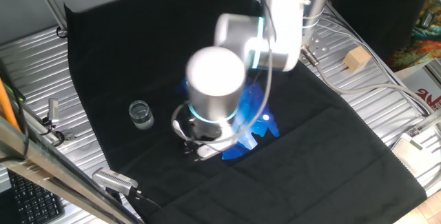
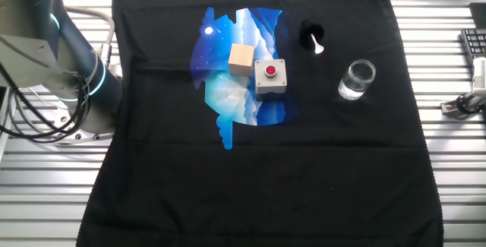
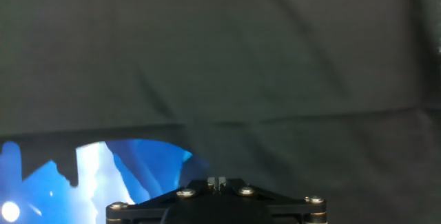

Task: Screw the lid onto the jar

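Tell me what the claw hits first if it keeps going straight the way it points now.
Probably only the black cloth: the hand view shows bare cloth ahead, with the blue print off to one side. The claw's fingertips are out of frame, and depth is unclear. The jar and lid do not appear in that line.

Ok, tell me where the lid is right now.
In the other fixed view the lid lies on the black cloth, between the grey button box and the jar, touching neither.
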Controlling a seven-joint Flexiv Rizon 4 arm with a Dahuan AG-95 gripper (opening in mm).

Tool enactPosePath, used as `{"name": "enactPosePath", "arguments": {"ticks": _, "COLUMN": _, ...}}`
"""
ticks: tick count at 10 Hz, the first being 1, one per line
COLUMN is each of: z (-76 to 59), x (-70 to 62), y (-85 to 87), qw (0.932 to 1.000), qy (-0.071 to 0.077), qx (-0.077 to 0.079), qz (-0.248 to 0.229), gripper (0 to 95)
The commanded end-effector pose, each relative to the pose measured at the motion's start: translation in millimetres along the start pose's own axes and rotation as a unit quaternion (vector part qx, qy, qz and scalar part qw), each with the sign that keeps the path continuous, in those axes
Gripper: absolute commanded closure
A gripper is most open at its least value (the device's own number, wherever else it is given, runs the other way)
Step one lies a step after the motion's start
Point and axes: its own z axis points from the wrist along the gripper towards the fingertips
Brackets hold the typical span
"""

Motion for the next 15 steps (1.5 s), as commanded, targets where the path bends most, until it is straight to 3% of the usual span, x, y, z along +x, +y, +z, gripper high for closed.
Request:
{"name": "enactPosePath", "arguments": {"ticks": 1, "z": 7.5, "x": 4.1, "y": 8.1, "qw": 1.0, "qy": 0.001, "qx": 0.004, "qz": 0.001, "gripper": 95.0}}
{"name": "enactPosePath", "arguments": {"ticks": 3, "z": 19.5, "x": 6.5, "y": 11.2, "qw": 1.0, "qy": 0.004, "qx": 0.006, "qz": 0.002, "gripper": 95.0}}
{"name": "enactPosePath", "arguments": {"ticks": 6, "z": 27.4, "x": 5.9, "y": 7.7, "qw": 0.9999, "qy": 0.005, "qx": 0.008, "qz": 0.006, "gripper": 95.0}}
{"name": "enactPosePath", "arguments": {"ticks": 7, "z": 28.9, "x": 4.5, "y": 4.4, "qw": 0.9999, "qy": 0.009, "qx": 0.008, "qz": 0.007, "gripper": 95.0}}
{"name": "enactPosePath", "arguments": {"ticks": 8, "z": 27.0, "x": 0.8, "y": -3.5, "qw": 0.9997, "qy": 0.024, "qx": 0.007, "qz": 0.004, "gripper": 95.0}}
{"name": "enactPosePath", "arguments": {"ticks": 14, "z": 35.9, "x": 5.0, "y": -17.8, "qw": 0.9992, "qy": 0.036, "qx": 0.003, "qz": 0.016, "gripper": 95.0}}
{"name": "enactPosePath", "arguments": {"ticks": 15, "z": 34.8, "x": 6.1, "y": -19.8, "qw": 0.9986, "qy": 0.049, "qx": 0.002, "qz": 0.019, "gripper": 95.0}}
